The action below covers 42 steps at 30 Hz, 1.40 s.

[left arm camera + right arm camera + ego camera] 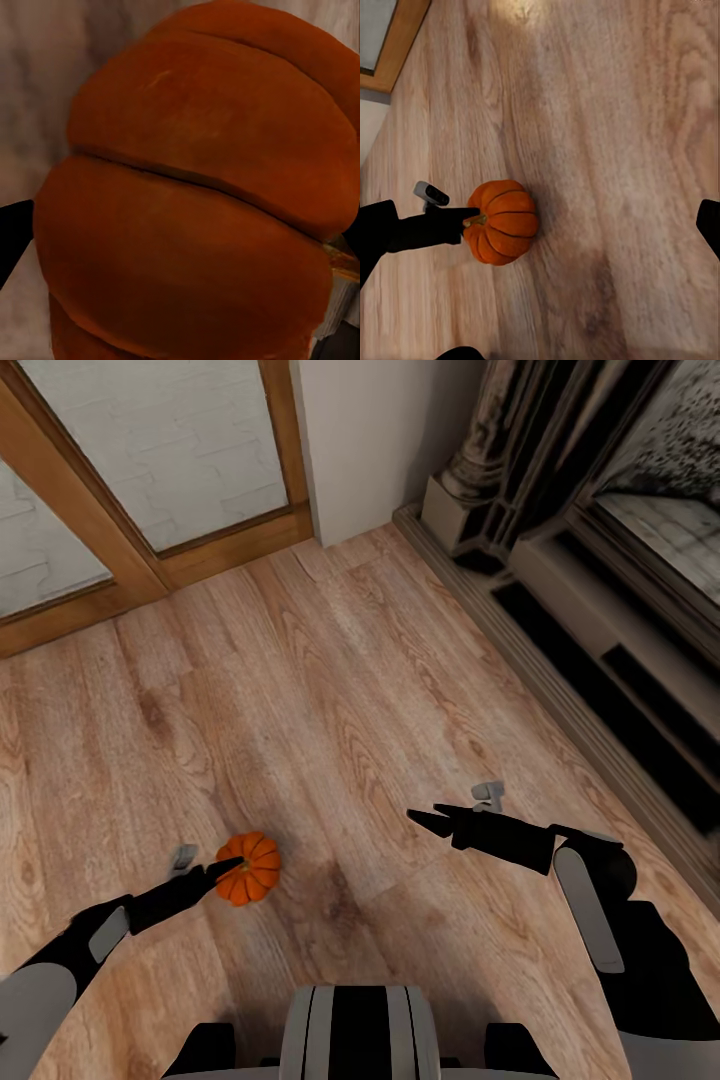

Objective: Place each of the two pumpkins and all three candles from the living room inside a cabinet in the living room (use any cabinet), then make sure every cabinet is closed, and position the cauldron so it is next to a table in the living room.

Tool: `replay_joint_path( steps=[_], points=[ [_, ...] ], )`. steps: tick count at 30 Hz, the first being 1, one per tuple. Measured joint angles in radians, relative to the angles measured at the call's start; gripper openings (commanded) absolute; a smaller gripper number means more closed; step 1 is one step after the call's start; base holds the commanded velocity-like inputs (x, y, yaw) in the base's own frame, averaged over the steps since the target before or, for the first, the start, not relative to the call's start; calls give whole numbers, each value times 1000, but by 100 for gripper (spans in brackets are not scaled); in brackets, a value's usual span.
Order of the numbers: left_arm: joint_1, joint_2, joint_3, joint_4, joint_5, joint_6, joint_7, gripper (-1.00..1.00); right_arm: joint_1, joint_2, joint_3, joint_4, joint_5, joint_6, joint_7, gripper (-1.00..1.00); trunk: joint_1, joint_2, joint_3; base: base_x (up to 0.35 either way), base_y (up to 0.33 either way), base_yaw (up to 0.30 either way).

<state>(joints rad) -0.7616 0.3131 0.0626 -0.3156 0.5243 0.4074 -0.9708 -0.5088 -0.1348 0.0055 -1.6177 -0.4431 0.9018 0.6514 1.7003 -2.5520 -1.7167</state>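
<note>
Orange pumpkin (249, 867) clamped between left gripper's (236, 863) fingers (222, 868), above wood floor (330, 690).

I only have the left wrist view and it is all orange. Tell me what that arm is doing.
Observer: The left gripper is closed around a pumpkin; from the head view its fingers reach over the near side of it.
Operator: Report whether it is off the ground.
Observer: I cannot tell. The right wrist view shows the pumpkin over the wood floor with a shadow right beside it, so it is low at most.
Operator: Give me the other arm.
Observer: The right gripper is open and empty, held over bare floor to the right of the pumpkin.
Operator: Name what lies ahead.
Observer: A glass door with a wooden frame.
</note>
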Motion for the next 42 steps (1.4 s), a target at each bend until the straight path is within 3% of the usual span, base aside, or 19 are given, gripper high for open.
replay_joint_path(
  steps=[22, 33, 42],
  points=[
    [0, -16, -9, -16, 0, -2, 10, -100, 0, -8, 5, 0, 0, 0, 0, 100, 0, 0, 0, 0, 0, 0],
    [3, -15, -14, -16, -17, -11, -30, -100, 0, -7, 9, 1, -1, -1, -2, 100, 0, 0, 0, 0, 0, 0],
    [4, -15, -12, -16, -16, -5, -36, -100, 0, -7, 8, 0, -1, 0, -2, 100, -4, 2, 35, 0, 0, 0]
  ],
)
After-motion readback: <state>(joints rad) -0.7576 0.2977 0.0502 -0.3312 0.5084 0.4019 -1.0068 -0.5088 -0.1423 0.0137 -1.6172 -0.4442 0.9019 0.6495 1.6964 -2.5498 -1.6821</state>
